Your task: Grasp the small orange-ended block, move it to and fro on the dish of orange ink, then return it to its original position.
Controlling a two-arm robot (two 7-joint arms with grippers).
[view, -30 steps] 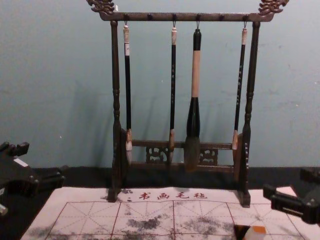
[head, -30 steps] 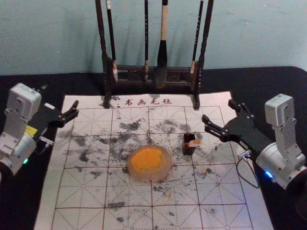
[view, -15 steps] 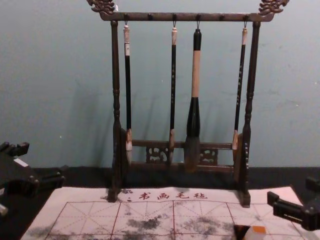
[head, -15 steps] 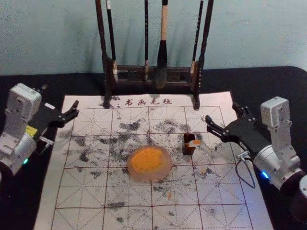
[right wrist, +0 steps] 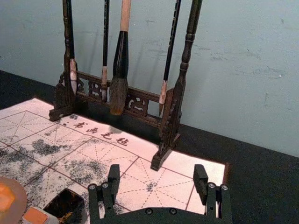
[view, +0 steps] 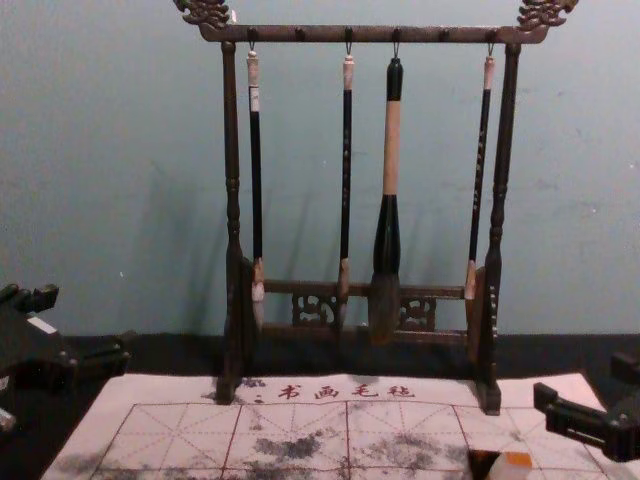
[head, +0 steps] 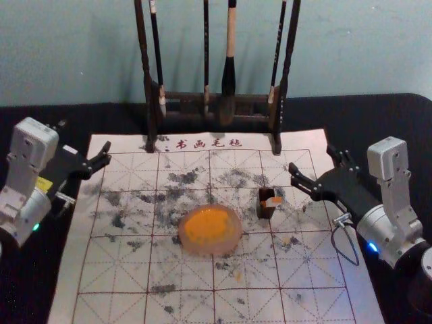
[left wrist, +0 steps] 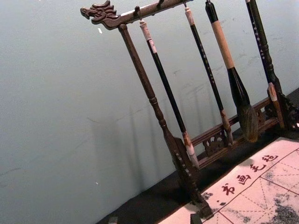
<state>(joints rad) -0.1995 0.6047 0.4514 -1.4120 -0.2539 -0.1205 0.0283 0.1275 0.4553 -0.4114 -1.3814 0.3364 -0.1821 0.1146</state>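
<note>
Pre-grasp, we needed our wide-open, empty black right gripper (right wrist: 156, 171) to reach left for the small orange-ended white block (head: 273, 202); our left gripper (head: 84, 138) gaped opposite.

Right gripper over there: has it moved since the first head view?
Yes, slightly: the right gripper has shifted rightward, a little farther from the brush stand.

My right gripper (head: 311, 156) had its two fingers (right wrist: 113, 179) spread well apart over the printed sheet (right wrist: 161, 192), and nothing was held between them. Near one finger I saw the orange-ended block (right wrist: 36, 216) at the small dark box (right wrist: 77, 213), and close by them a part of the dish (right wrist: 20, 198) with orange ink (right wrist: 5, 198). Beyond stood the dark wooden stand (right wrist: 182, 72), where four brushes (right wrist: 122, 53) were hanging.
</note>
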